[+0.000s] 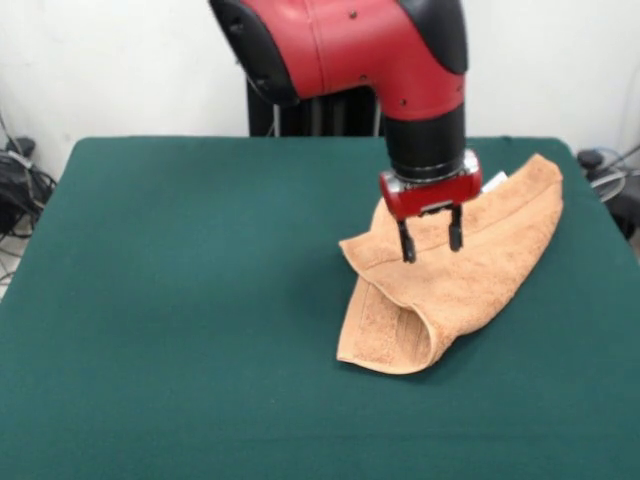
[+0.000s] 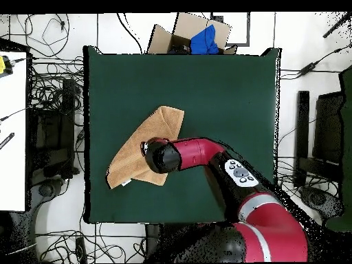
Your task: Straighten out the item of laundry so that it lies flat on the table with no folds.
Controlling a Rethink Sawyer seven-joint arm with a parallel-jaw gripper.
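1. While hanging over the cloth, jaws apart: two black fingers [image 1: 407, 245] of the one gripper [image 1: 431, 244] spread open, pointing straight down, gripping nothing.
2. Just under the fingertips, one light orange-tan towel [image 1: 470, 270]; whether the tips touch the terry cannot be told from the front view.
3. Above the fingers, a red gripper body, then a black wrist, then the single red and black arm [image 1: 340, 45] coming down from the top of the front view.
4. Towel's long axis diagonal: in the front view running from the near end at the centre-right of the table up to the far right corner area; in the overhead view [image 2: 141, 151] from lower left to upper right.
5. Not flat: near end doubled over with a rounded fold, one woven border band visible along this folded part.
6. One small white tag [image 1: 495, 181] at the far edge of the towel, just beside the gripper body.
7. One dark green table [image 1: 180, 290], much wider than the towel.
8. In the overhead view, gripper hidden under the black wrist.
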